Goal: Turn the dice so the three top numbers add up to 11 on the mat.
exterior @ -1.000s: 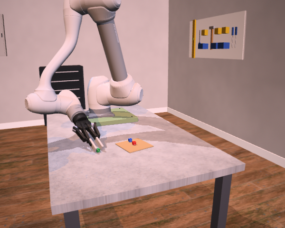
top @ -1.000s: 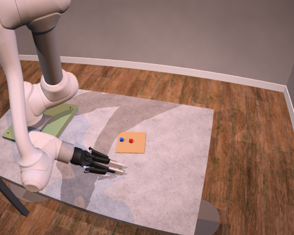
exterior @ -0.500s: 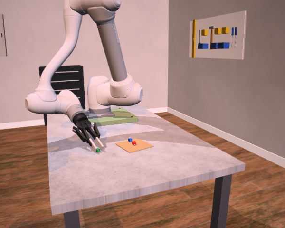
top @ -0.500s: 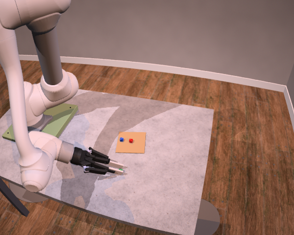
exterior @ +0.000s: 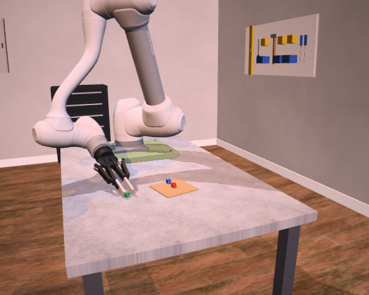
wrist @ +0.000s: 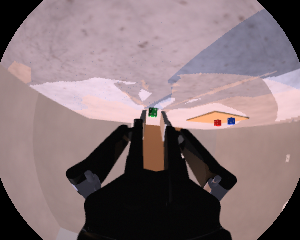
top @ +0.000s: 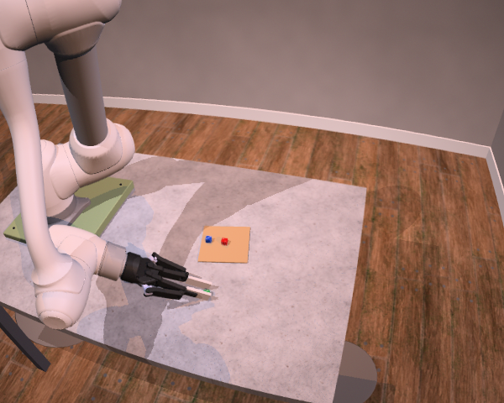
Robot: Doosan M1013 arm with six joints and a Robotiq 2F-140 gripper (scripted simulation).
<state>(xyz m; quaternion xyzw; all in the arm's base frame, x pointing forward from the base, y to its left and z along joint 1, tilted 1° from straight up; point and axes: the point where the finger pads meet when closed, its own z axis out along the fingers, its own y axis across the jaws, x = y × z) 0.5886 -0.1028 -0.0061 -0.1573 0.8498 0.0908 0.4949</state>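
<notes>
Resting on the orange mat [top: 237, 253] [exterior: 182, 191] [wrist: 214, 116] are two dice, one blue [top: 208, 238] [exterior: 168, 181] [wrist: 231, 121], one red [top: 224, 241] [exterior: 173, 185] [wrist: 217, 122]; one green die [top: 207, 290] [exterior: 126, 194] [wrist: 153, 112] sits off it, near slightly parted fingers [top: 200, 280] [exterior: 127, 183], ungripped.

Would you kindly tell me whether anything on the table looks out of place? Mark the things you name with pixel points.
Yes: the green die [top: 207, 290] [exterior: 126, 194] [wrist: 153, 112] is off the orange mat [top: 234, 251] [exterior: 184, 189] [wrist: 215, 116], by the pincer's fingertips, while the red and blue dice are on it.

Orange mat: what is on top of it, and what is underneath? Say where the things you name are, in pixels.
On top of the orange mat [top: 237, 252] [exterior: 182, 189] [wrist: 205, 118] are a blue die [top: 208, 239] [exterior: 168, 181] [wrist: 231, 121] and a red die [top: 224, 241] [exterior: 173, 185] [wrist: 217, 122]. What is underneath cannot be seen; the mat covers it. The green die [exterior: 126, 194] [wrist: 153, 112] is off the mat.
</notes>
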